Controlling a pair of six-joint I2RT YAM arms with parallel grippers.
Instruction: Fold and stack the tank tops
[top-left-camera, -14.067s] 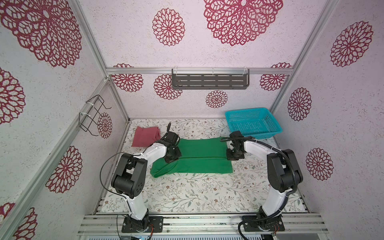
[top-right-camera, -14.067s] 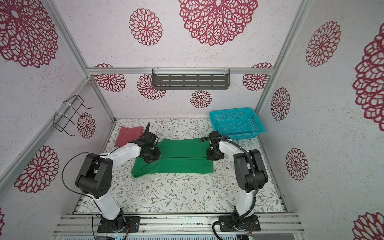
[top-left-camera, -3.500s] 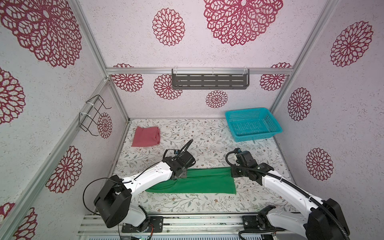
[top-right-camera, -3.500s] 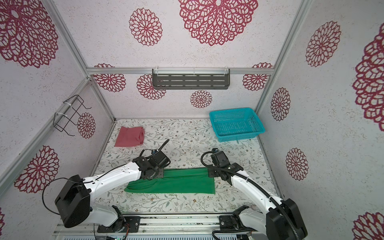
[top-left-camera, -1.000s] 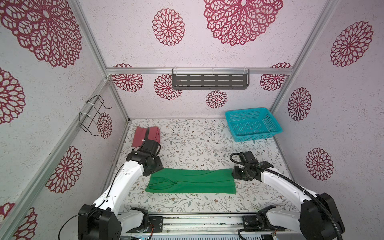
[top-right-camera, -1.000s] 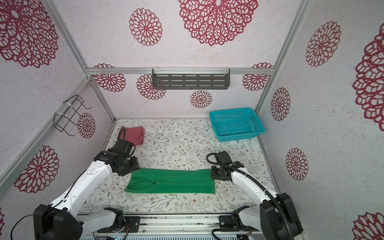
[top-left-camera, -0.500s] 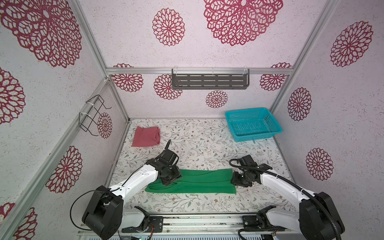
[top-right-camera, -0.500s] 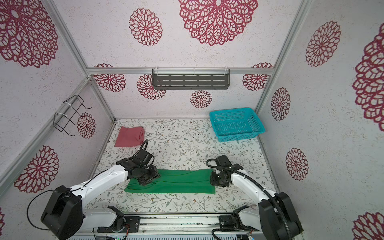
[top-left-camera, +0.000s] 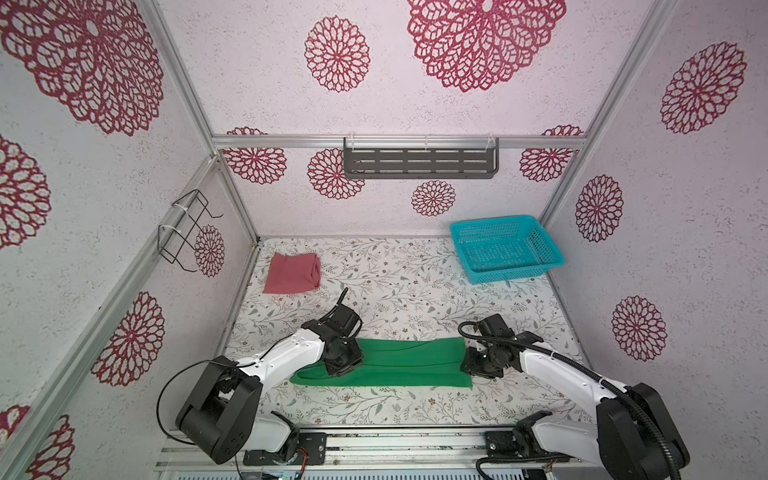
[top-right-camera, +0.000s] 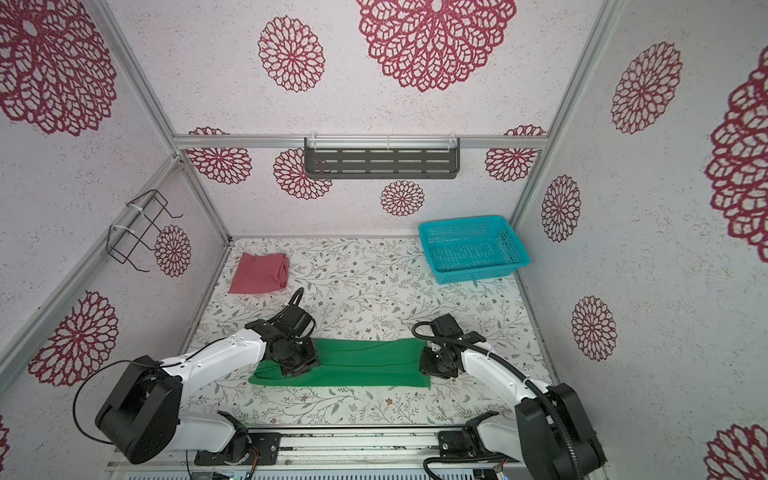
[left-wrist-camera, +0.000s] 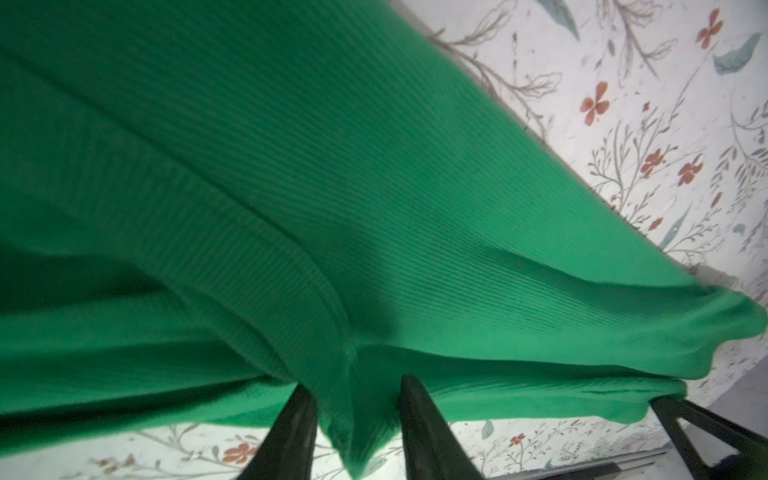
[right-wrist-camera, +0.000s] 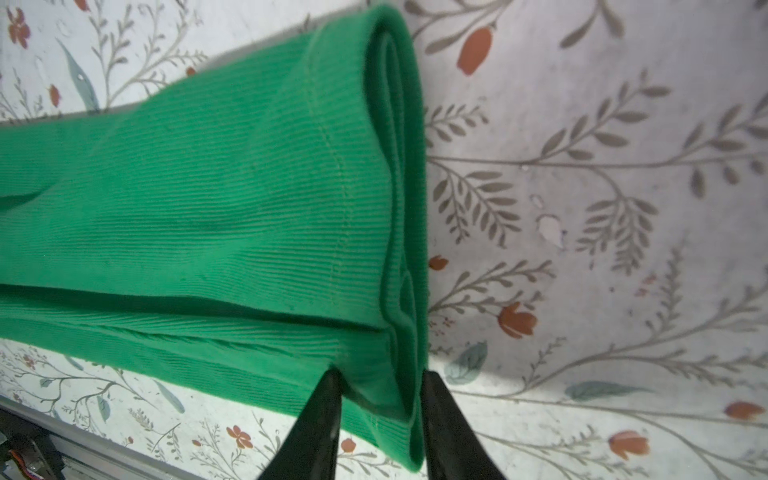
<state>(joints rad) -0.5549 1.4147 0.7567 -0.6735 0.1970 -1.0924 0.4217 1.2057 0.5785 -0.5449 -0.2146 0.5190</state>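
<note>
Table (top-left-camera: 415, 299): green top (top-left-camera: 407, 363), pink top (top-left-camera: 293, 273), basket (top-left-camera: 511, 272)

Place: robot lab test booth | Evidence: aluminium frame (top-left-camera: 399, 142), printed wall panels (top-left-camera: 270, 104) — arm mounting rail (top-left-camera: 399, 446) at 6 o'clock

The green tank top (right-wrist-camera: 216, 199) is a finely ribbed knit cloth, matt, with a stitched hem; the pink-red tank top (top-left-camera: 293, 273) looks like soft matt cloth too; the basket (top-left-camera: 515, 271) is turquoise plastic mesh with a slight sheen; the tabletop (top-left-camera: 415, 286) has a smooth floral-printed covering; the walls (top-left-camera: 415, 104) look rough and grainy; the frame bar (top-left-camera: 282, 141) is pale brushed metal; the shelf (top-left-camera: 419, 164) is dark, matt and slotted; the arm shells (top-left-camera: 286, 357) are glossy white plastic; the fingers (right-wrist-camera: 320, 424) of the right gripper (right-wrist-camera: 380, 374) are black and matt.
</note>
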